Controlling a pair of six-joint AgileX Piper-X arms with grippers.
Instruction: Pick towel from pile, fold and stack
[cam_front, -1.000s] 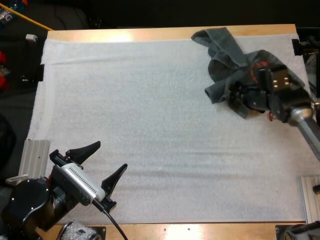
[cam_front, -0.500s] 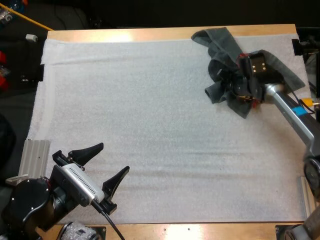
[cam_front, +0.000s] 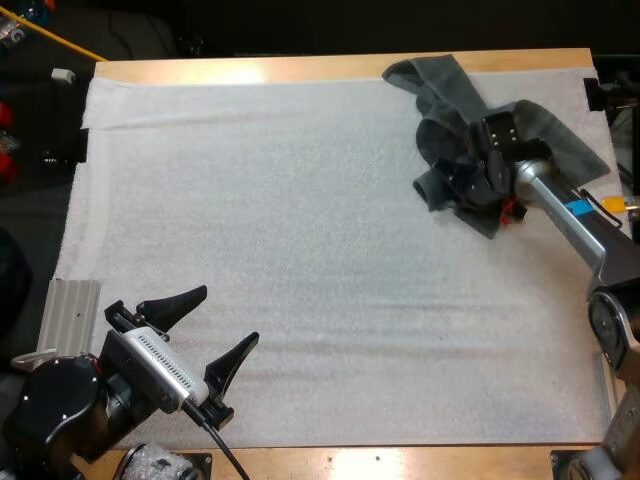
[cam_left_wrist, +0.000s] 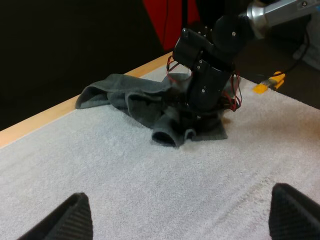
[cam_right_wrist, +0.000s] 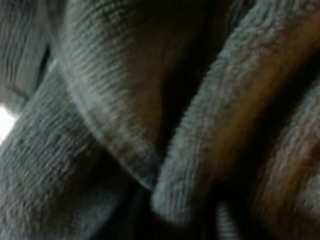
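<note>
Left end effector (cam_front: 225, 315): one, nearest, fingers spread, holding nothing, over bare mat (cam_front: 300, 200). Mat: one, on the surface (cam_front: 300, 68). Right end effector (cam_front: 462, 185): one, pressed into the towel (cam_front: 450, 90); grip cannot be told. Towel: one, crumpled, far right corner. Advice: pinch a single outer edge, not a bunched fold, and lift straight.

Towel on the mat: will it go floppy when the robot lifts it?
Probably floppy: the towel lies crumpled in soft folds. It would likely hang and drape, not roll. Its fuzzy weave looks grippy, so it probably won't slip.
</note>
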